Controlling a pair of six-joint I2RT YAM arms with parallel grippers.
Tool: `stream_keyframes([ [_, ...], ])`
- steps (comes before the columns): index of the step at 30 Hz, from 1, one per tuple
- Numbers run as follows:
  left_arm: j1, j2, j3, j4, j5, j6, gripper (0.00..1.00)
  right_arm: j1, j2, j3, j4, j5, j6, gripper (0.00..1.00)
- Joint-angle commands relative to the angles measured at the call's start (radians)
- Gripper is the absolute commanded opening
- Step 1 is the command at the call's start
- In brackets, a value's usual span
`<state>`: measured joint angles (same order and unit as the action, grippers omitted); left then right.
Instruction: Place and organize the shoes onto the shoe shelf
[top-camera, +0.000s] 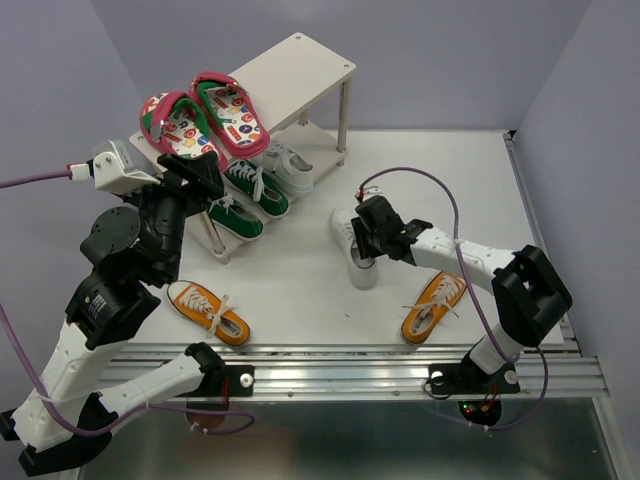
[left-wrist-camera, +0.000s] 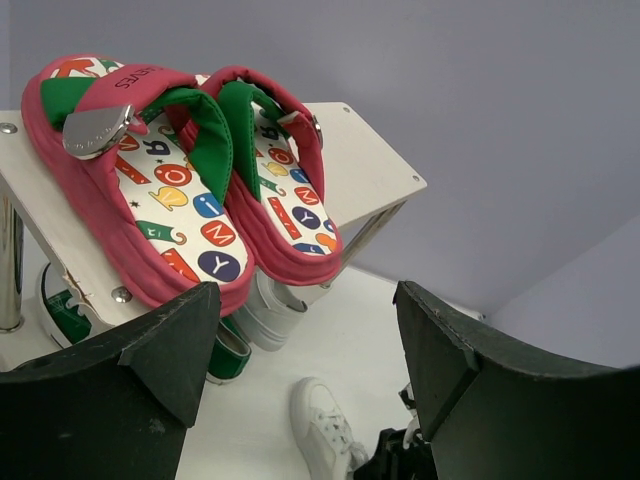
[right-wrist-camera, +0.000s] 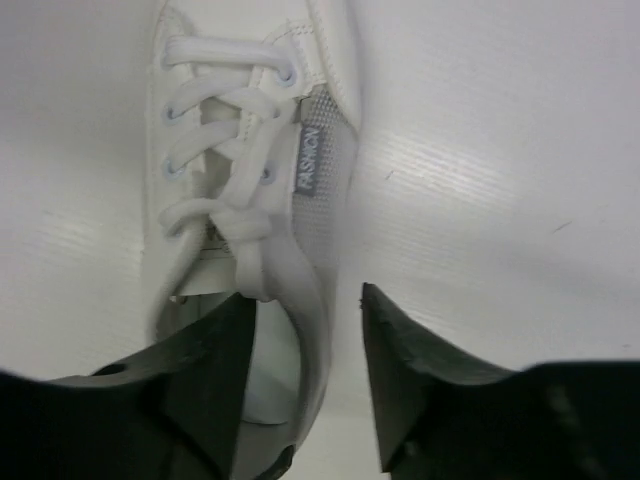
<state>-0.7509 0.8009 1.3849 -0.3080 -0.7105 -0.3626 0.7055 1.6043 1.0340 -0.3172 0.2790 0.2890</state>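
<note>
The cream two-tier shoe shelf (top-camera: 300, 70) stands at the back left. The pink-red flip-flops (top-camera: 205, 120) lie side by side on its top board. Two green sneakers (top-camera: 245, 200) and one white sneaker (top-camera: 290, 165) sit on the lower tier. My left gripper (top-camera: 200, 175) is open and empty just in front of the flip-flops (left-wrist-camera: 190, 190). The other white sneaker (top-camera: 347, 226) lies on the table. My right gripper (right-wrist-camera: 305, 330) is open and straddles its side wall at the heel opening, one finger inside and one outside. Two orange sneakers (top-camera: 208, 312) (top-camera: 434, 305) lie near the front edge.
The right half of the shelf's top board (left-wrist-camera: 365, 170) is bare. The table's front edge with a metal rail (top-camera: 350, 365) runs just in front of the orange sneakers. Purple-grey walls close in the back and sides.
</note>
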Motion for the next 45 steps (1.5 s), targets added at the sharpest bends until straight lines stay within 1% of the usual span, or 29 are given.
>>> stream_keyframes([
  [1,0.001,-0.009,0.005,0.038,-0.007,0.004,0.82,-0.032,-0.003,0.070,-0.031,0.074,-0.111,0.59],
  [2,0.001,-0.011,0.003,0.038,-0.007,0.004,0.82,-0.032,0.002,0.070,-0.036,0.072,-0.102,0.65],
  [3,0.001,-0.014,0.003,0.038,-0.006,0.002,0.82,-0.041,0.008,0.072,-0.051,0.072,-0.076,0.74],
  [5,0.001,-0.014,0.005,0.035,-0.006,-0.001,0.82,-0.041,0.009,0.067,-0.063,0.069,-0.045,0.81],
  [6,0.001,-0.014,0.006,0.030,-0.004,-0.002,0.82,-0.041,0.008,0.066,-0.075,0.069,-0.010,0.82],
  [8,0.001,-0.012,0.009,0.027,-0.006,-0.004,0.82,-0.051,-0.003,0.052,-0.091,0.036,0.031,0.82],
  [10,0.001,-0.012,0.009,0.026,-0.007,-0.004,0.81,-0.051,-0.013,0.038,-0.102,0.002,0.087,0.80],
  [11,0.001,-0.011,0.009,0.027,-0.009,-0.004,0.82,-0.051,-0.027,0.025,-0.105,-0.050,0.101,0.79],
  [14,0.001,-0.006,0.009,0.035,-0.004,-0.003,0.81,-0.051,-0.043,0.003,-0.105,-0.116,0.157,0.76],
  [17,0.001,0.004,0.012,0.037,-0.003,0.002,0.82,-0.051,-0.040,-0.025,-0.109,-0.182,0.199,0.70],
  [19,0.001,0.009,0.016,0.038,0.000,0.002,0.82,-0.051,-0.030,-0.034,-0.108,-0.190,0.208,0.59],
  [20,0.001,0.008,0.016,0.038,0.002,0.002,0.82,-0.051,-0.027,-0.035,-0.109,-0.190,0.210,0.50],
  [21,0.001,0.008,0.016,0.041,0.005,0.001,0.82,-0.051,-0.030,-0.035,-0.109,-0.181,0.213,0.27],
  [23,0.001,0.006,0.017,0.043,0.008,-0.001,0.82,-0.051,-0.041,-0.026,-0.112,-0.147,0.207,0.03],
  [24,0.001,0.006,0.019,0.037,0.006,-0.001,0.82,-0.051,-0.047,-0.017,-0.114,-0.082,0.187,0.01],
  [26,0.001,0.004,0.019,0.033,0.006,-0.002,0.82,-0.081,-0.067,0.024,-0.117,-0.008,0.133,0.01],
  [30,0.001,-0.005,0.019,0.032,-0.003,-0.003,0.82,-0.156,-0.046,0.142,-0.118,0.023,0.037,0.01],
  [35,0.001,-0.005,0.034,0.020,-0.018,0.005,0.82,-0.207,0.017,0.294,-0.126,0.019,-0.024,0.01],
  [42,0.001,-0.008,0.048,0.023,-0.038,0.024,0.82,-0.207,0.164,0.518,-0.125,-0.017,-0.102,0.01],
  [45,0.001,-0.015,0.048,0.027,-0.029,0.021,0.82,-0.207,0.245,0.647,-0.128,-0.017,-0.134,0.01],
])
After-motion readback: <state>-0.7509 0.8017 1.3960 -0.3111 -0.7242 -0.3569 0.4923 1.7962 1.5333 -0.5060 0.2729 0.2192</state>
